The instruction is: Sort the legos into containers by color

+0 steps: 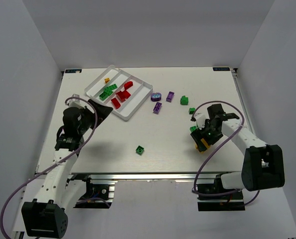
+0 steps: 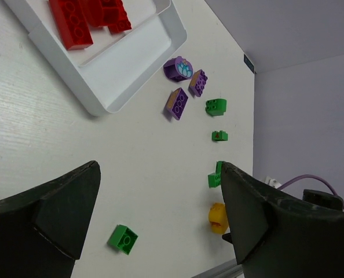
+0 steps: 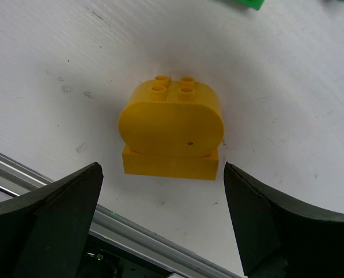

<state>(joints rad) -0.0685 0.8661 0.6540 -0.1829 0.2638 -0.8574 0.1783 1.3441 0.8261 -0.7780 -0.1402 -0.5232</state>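
Right gripper: we see jaws spread wide, holding nothing | yellow rounded brick: on the table, frame centre, facing the gap between our fingers, long side spanning finger to finger | right arm nearer; white tray far off, upper left.

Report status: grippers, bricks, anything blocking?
Left gripper open, empty. Right gripper open, facing yellow brick. Purple bricks, green bricks loose outside tray. Nothing blocking.

a robotics lab cell is being shown: a white table is being enclosed by plain white panels above aluminium framing.
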